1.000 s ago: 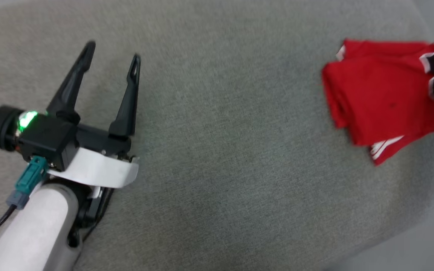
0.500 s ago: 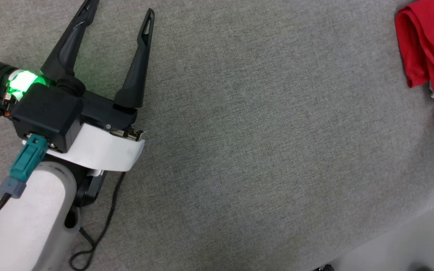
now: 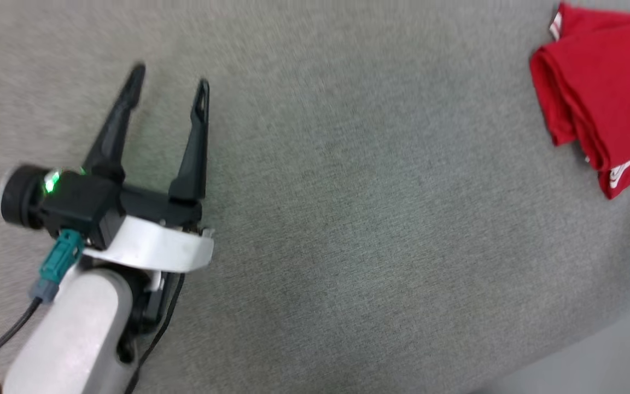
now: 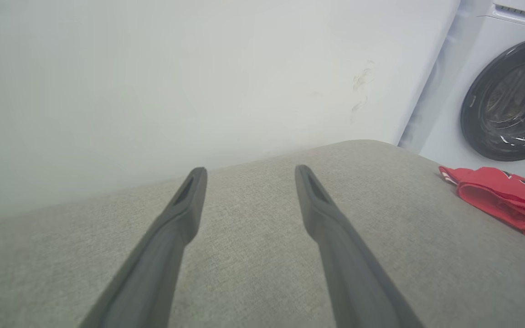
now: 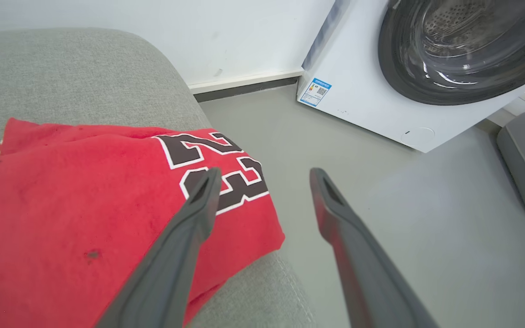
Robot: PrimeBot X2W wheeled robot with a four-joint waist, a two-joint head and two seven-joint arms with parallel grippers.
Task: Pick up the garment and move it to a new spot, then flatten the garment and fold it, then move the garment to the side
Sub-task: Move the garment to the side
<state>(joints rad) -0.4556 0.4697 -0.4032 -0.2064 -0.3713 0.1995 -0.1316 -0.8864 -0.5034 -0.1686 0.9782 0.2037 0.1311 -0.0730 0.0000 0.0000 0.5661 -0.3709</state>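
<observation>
The red garment (image 3: 605, 98) lies folded at the far right of the grey cushion, partly cut off by the head view's edge. From the left wrist it shows as a low red bundle (image 4: 499, 196) near the cushion's right end. My left gripper (image 3: 170, 82) stands open over bare fabric at the left, far from the garment; its fingers (image 4: 185, 214) hold nothing. In the right wrist view the garment (image 5: 75, 200) lies flat with a black-and-white "23" facing up. My right gripper (image 5: 265, 175) hovers open above its right edge, empty.
The grey cushioned surface (image 3: 348, 219) spreads across the middle, its rounded edge at the lower right. A white washing machine (image 5: 381, 86) with a dark round door stands on the grey floor beyond the cushion's end. A white wall (image 4: 153, 82) backs the cushion.
The head camera has shifted: the whole picture slid, so the garment shows more fully at the upper right and the left gripper sits lower. The left gripper stays open.
</observation>
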